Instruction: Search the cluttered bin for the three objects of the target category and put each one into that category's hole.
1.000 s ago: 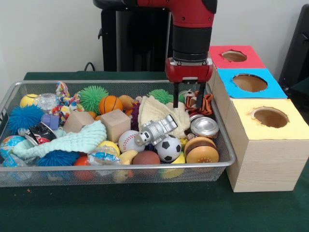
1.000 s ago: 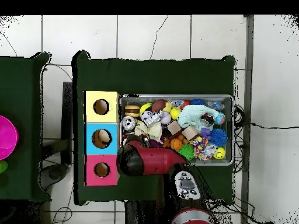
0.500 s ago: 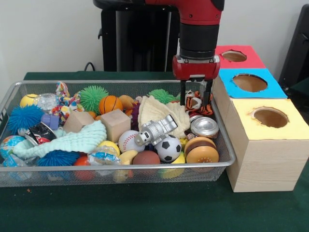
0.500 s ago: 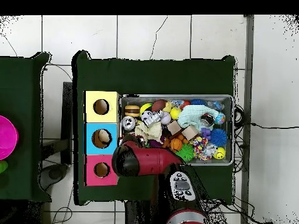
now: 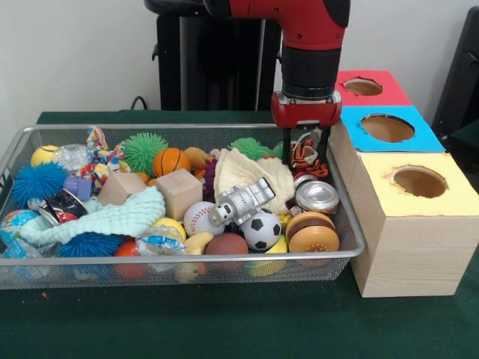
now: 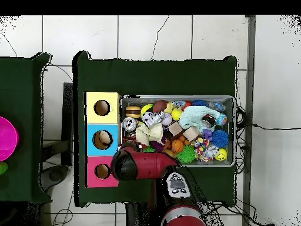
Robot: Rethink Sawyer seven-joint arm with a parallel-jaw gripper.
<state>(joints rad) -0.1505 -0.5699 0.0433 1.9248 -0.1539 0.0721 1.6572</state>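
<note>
Since a second ago, red-and-black gripper [image 5: 306,146] has shifted toward the coloured wooden hole boxes [image 5: 408,217], lowering its open fingers toward the orange striped plush tiger [image 5: 306,155] in the wire mesh bin [image 5: 352,239]. Recommend clearing the rim fully before traversing.

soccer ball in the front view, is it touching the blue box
No, the soccer ball lies inside the wire basket near its front, well apart from the blue box beyond the basket's far corner.
</note>
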